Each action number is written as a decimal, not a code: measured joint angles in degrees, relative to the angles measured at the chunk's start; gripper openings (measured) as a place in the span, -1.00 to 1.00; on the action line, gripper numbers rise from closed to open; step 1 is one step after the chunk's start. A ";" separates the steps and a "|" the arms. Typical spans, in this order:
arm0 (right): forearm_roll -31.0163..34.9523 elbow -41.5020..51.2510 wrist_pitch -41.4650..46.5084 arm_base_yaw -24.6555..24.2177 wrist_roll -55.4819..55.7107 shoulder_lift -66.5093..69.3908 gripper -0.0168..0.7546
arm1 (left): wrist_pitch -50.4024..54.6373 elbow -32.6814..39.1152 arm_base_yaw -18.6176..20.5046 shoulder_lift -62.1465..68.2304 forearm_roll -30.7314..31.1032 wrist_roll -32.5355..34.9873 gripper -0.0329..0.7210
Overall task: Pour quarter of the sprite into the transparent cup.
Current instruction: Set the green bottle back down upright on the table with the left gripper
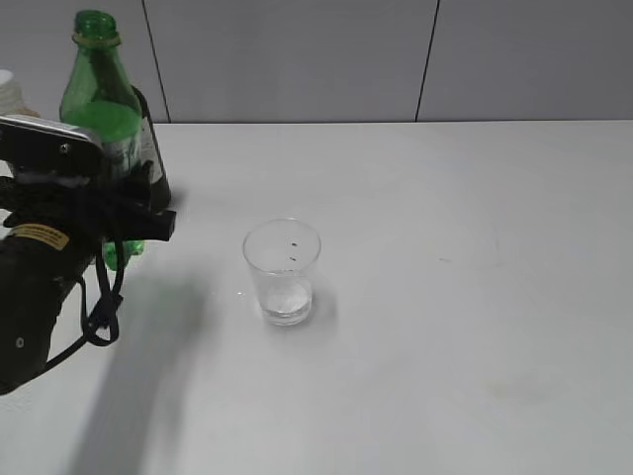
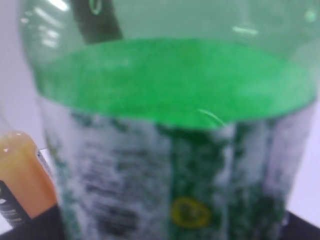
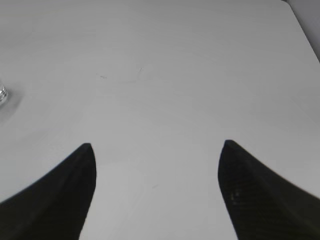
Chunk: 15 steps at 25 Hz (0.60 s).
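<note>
The sprite (image 1: 100,99) is a tall green bottle with no cap, upright at the far left of the exterior view. It fills the left wrist view (image 2: 170,125), blurred, with its white-and-green label very close to the camera. My left gripper (image 1: 127,223) is closed around the bottle's lower body. The transparent cup (image 1: 282,269) stands upright on the white table, to the right of the bottle and apart from it. Its edge shows at the left rim of the right wrist view (image 3: 2,94). My right gripper (image 3: 157,150) is open and empty over bare table.
A dark wine bottle (image 1: 154,158) stands just behind the sprite. An orange juice bottle (image 2: 22,172) is close at the sprite's left. Its white top shows at the far left edge. A grey wall closes the table's back edge.
</note>
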 joint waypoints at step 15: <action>0.00 0.00 -0.01 0.00 0.00 0.00 0.56 | 0.01 -5.11 8.26 5.32 26.00 -16.69 0.27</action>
